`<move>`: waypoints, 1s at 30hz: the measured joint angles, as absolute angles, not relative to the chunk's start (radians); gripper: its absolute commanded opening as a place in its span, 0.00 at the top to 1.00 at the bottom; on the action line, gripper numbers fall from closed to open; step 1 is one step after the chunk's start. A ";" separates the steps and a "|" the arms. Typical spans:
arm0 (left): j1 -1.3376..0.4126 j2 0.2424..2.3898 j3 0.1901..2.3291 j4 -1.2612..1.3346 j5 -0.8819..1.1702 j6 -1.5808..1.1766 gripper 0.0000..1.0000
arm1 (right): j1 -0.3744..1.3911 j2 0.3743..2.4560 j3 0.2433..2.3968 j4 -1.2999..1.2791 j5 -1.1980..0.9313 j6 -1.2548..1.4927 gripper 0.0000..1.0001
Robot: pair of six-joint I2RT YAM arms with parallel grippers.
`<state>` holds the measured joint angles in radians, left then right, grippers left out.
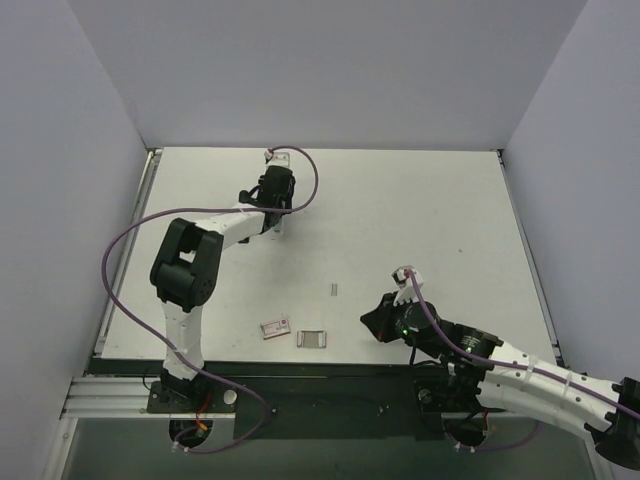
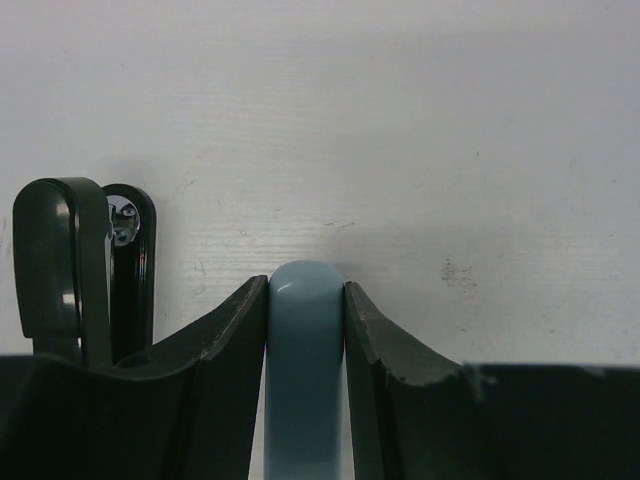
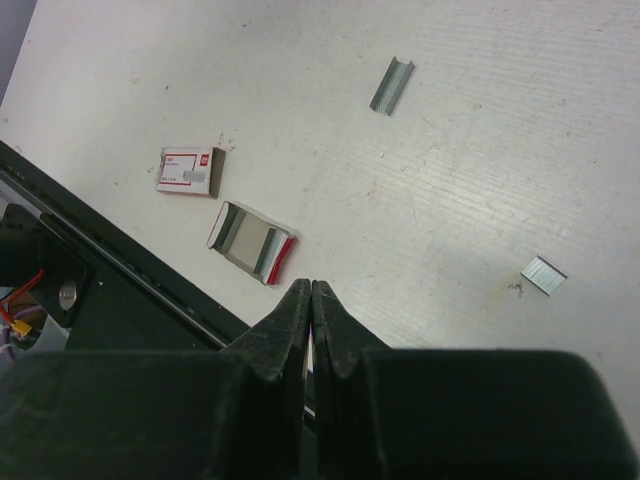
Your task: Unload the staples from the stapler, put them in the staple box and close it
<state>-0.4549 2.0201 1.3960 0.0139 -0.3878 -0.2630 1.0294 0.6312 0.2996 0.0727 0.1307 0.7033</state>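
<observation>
Wide white table (image 1: 420, 200), walled on three sides, open mid-board. Left gripper (image 2: 305, 292) is far back, clenched on a pale blue rounded piece (image 2: 305, 380), with the stapler (image 2: 131, 265) just left of it (silvery tip showing). Right gripper (image 3: 311, 292) is pinched shut on nothing near the front edge. Staple box (image 3: 187, 170), tray (image 3: 252, 243) and a loose strip (image 3: 392, 84) lie ahead.

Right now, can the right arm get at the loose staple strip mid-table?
Probably yes. The strip lies alone on bare table, nothing between it and the right pincer, which is shut and would need opening.
</observation>
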 measured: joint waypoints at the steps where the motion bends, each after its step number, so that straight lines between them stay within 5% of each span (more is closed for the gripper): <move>1: -0.452 2.034 1.407 0.005 -0.387 -0.263 0.91 | 1.029 0.628 0.299 0.073 0.131 0.703 1.00; 7: -0.442 2.103 1.443 -0.043 -0.379 -0.269 0.61 | 1.029 0.605 0.290 0.070 0.134 0.699 1.00; 12: -0.437 2.103 1.457 -0.050 -0.373 -0.267 0.19 | 1.029 0.588 0.290 0.062 0.137 0.695 0.96; 22: -0.429 2.085 1.450 -0.088 -0.348 -0.278 0.13 | 1.029 0.578 0.339 -0.044 0.156 0.675 0.69; 30: -0.480 1.786 1.324 -0.106 -0.321 -0.319 0.12 | 1.030 0.604 0.469 -0.143 0.193 0.651 0.59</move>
